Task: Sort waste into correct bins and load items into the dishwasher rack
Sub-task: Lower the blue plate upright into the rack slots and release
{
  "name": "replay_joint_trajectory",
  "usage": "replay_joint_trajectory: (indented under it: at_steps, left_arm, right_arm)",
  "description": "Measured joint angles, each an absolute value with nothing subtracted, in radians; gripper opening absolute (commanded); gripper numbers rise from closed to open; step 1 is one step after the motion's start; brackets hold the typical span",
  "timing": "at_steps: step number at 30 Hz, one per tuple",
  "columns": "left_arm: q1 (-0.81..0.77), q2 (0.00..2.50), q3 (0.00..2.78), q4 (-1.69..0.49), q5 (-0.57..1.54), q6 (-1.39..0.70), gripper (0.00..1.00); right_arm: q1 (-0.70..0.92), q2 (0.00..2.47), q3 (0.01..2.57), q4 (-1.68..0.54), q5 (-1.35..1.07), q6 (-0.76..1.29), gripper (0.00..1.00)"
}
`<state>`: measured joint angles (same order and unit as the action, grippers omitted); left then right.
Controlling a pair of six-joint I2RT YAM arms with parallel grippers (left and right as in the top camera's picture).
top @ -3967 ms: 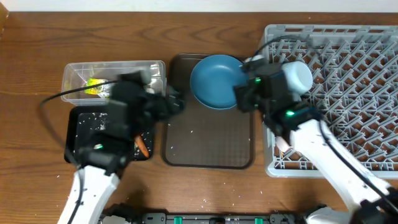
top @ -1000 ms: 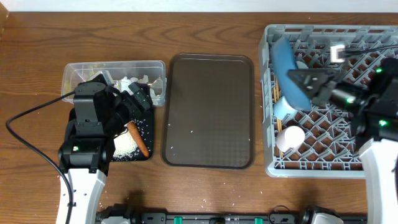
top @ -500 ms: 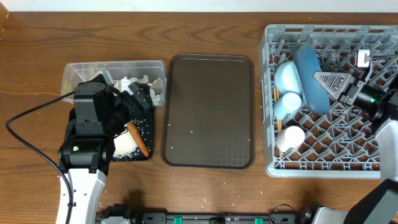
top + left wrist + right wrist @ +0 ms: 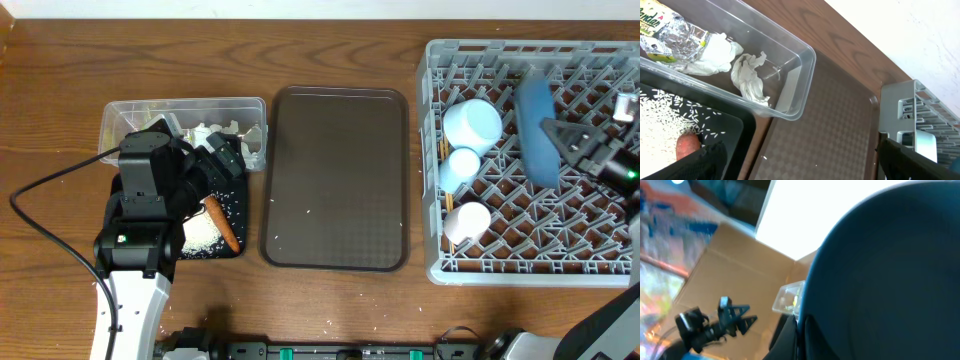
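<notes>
Overhead: loading step, with the dark-blue plate (image 4: 532, 105) held on edge over the dishwasher rack (image 4: 520, 46).
Overhead, the right hand (image 4: 552, 132) is clamped on the plate's rim and holds it upright above the pegs, right of the light-blue bowl (image 4: 472, 125). Whether the plate touches the pegs I cannot tell. I judge the next move calls for lowering it squarely between two peg rows before letting go, or it may tip. The left hand (image 4: 215, 170) hovers spread wide and empty over the black tray (image 4: 235, 250), near the carrot (image 4: 222, 225) and rice (image 4: 200, 235). Left wrist: tissue (image 4: 750, 80) and a silvery packet (image 4: 670, 30) lie in the clear tub (image 4: 790, 60), and the carrot sits just beside one finger. Right wrist: the plate's dark face fills the right half of the frame, close against the hand, and the grip itself is in view.
</notes>
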<state>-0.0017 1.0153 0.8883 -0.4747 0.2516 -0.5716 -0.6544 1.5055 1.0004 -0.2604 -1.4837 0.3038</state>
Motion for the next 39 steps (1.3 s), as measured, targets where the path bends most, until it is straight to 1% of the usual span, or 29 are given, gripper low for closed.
replay_joint_trajectory:
  at_steps: [4, 7, 10, 15, 18, 26, 32, 35, 39]
  left_arm:
    - [-0.002, 1.015, 0.888, -0.475, 0.252, -0.572, 0.98]
    - [-0.002, 1.015, 0.888, -0.475, 0.252, -0.572, 0.98]
    - [-0.002, 1.015, 0.888, -0.475, 0.252, -0.572, 0.98]
    - [-0.002, 1.015, 0.888, -0.476, 0.252, -0.572, 0.98]
    - [-0.002, 1.015, 0.888, -0.475, 0.252, -0.572, 0.98]
    - [-0.002, 1.015, 0.888, -0.475, 0.252, -0.572, 0.98]
    - [-0.002, 1.015, 0.888, -0.475, 0.252, -0.572, 0.98]
    - [-0.002, 1.015, 0.888, -0.475, 0.252, -0.572, 0.98]
    - [-0.002, 1.015, 0.888, -0.475, 0.252, -0.572, 0.98]
  right_arm:
    - [-0.717, 1.503, 1.016, -0.346, -1.407, 0.308, 0.01]
    - [-0.752, 1.496, 1.018, -0.369, -1.42, 0.31, 0.01]
    - [-0.764, 1.492, 1.02, -0.34, -1.427, 0.332, 0.01]
    - [-0.763, 1.498, 1.018, -0.215, -1.472, 0.422, 0.01]
    - [-0.756, 1.504, 1.018, -0.198, -1.497, 0.472, 0.01]
    - [-0.705, 1.505, 1.017, -0.194, -1.538, 0.527, 0.01]
    - [-0.632, 1.505, 1.016, -0.17, -1.541, 0.558, 0.01]
    - [-0.583, 1.505, 1.013, -0.099, -1.541, 0.595, 0.01]
    - [-0.536, 1.51, 1.005, 0.046, -1.529, 0.703, 0.01]
